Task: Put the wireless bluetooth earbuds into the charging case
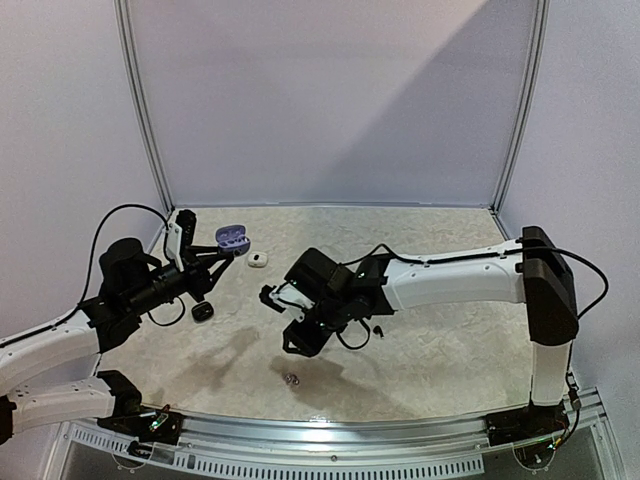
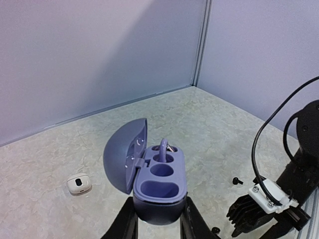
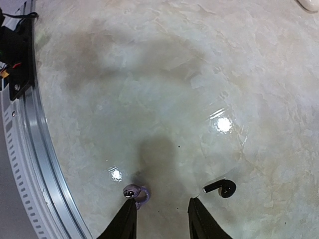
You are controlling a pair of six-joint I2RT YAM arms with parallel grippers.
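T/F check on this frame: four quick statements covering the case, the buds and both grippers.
1. The left gripper holds the purple case with its lid open. True.
2. Both bud slots in it are filled. False: only the seated bud is in; the slot beside it is empty.
3. The right gripper grips a bud. False: its jaws stand apart and empty; the loose purple bud and black bud lie on the table.
4. The white case is closed. True.

I note a pale marbled tabletop (image 1: 450, 340), glossy, carrying bright light glints (image 3: 223, 124) and soft shadows (image 3: 99, 55). Plain pale walls (image 1: 330, 100) enclose three sides, joined at silver corner posts (image 1: 143, 110). A slotted metal rail (image 1: 330, 465) edges the near side
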